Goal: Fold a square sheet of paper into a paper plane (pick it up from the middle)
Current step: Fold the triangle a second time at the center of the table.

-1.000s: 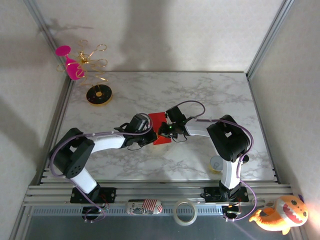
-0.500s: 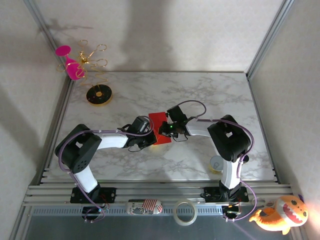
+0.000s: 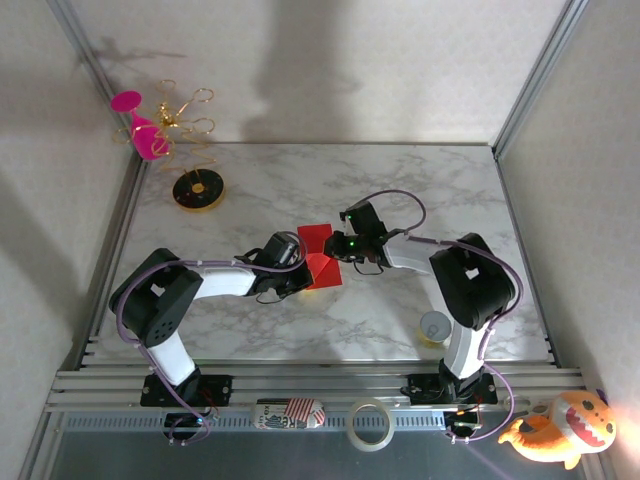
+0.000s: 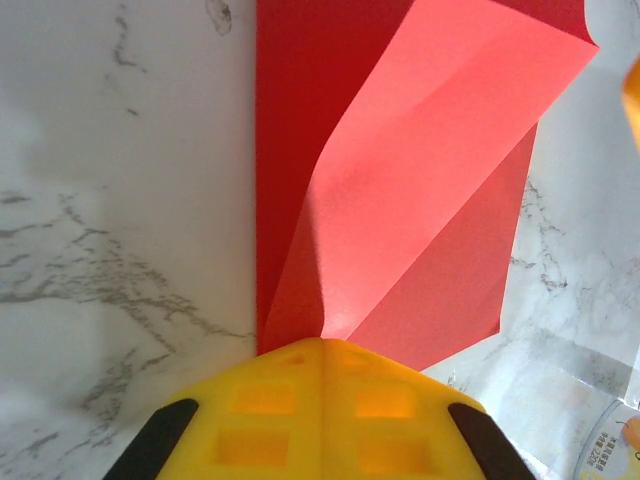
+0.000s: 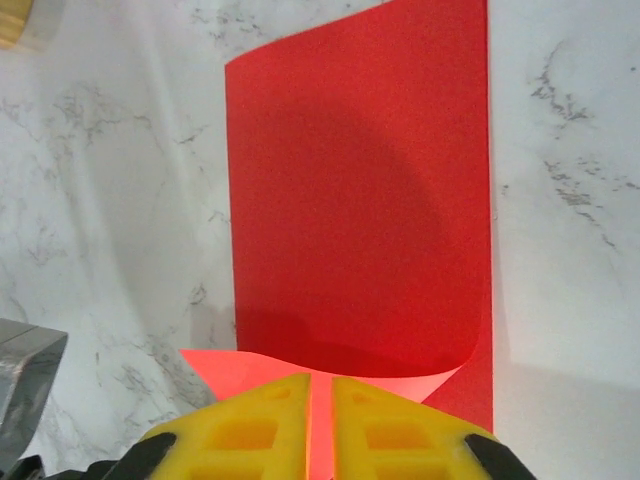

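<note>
Over the last second the right arm has been drawn back from the square sheet of paper (image 3: 318,256), away from the gold stand (image 3: 197,190), and part of the sheet is now seen raised as a paler flap. The jaws of the left gripper (image 4: 322,345) are held together, clamped on that flap. At the right gripper (image 5: 320,385) a thin slit is seen with the curled edge in it; whether it is gripped cannot be told. A fold is judged begun but uncreased. The sheet is found mid-surface (image 3: 420,190), well right of the stand, with bare marble round its edges
</note>
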